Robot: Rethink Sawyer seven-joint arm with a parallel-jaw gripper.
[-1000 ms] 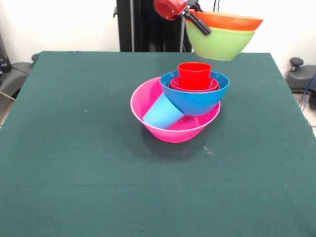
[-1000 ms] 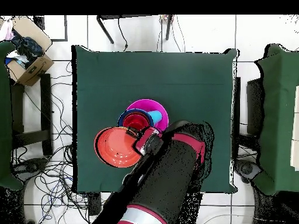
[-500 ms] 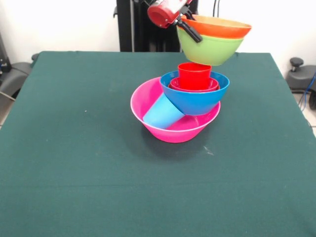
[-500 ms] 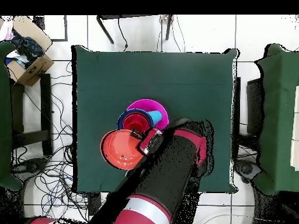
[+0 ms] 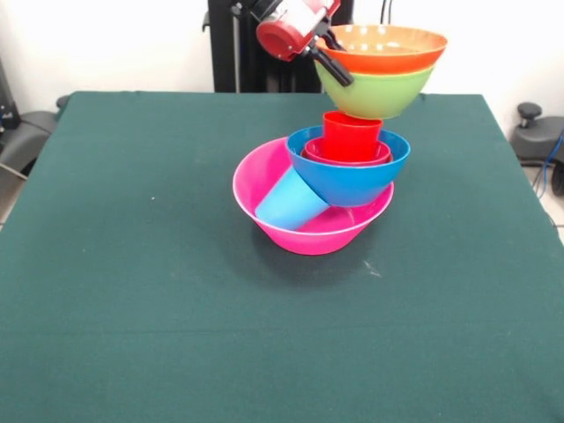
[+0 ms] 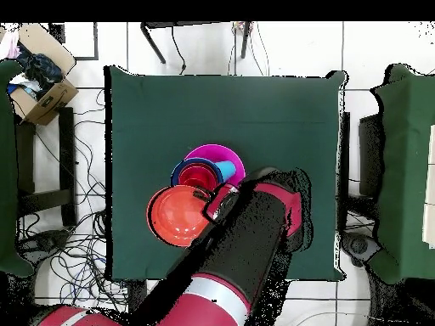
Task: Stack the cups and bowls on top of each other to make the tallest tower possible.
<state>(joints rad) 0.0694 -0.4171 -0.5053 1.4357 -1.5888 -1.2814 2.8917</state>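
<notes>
A green-covered counter carries a large pink bowl near its middle. Inside the pink bowl a light blue cup lies tilted on its side, and a large blue bowl leans over it, resting on the pink bowl's right rim. A small red bowl sits in the blue bowl, with a red cup upright inside it. Above the red cup, the end effector grips the left rim of an orange bowl nested in a green bowl. The green bowl's bottom is just over the red cup's rim; whether they touch is unclear.
</notes>
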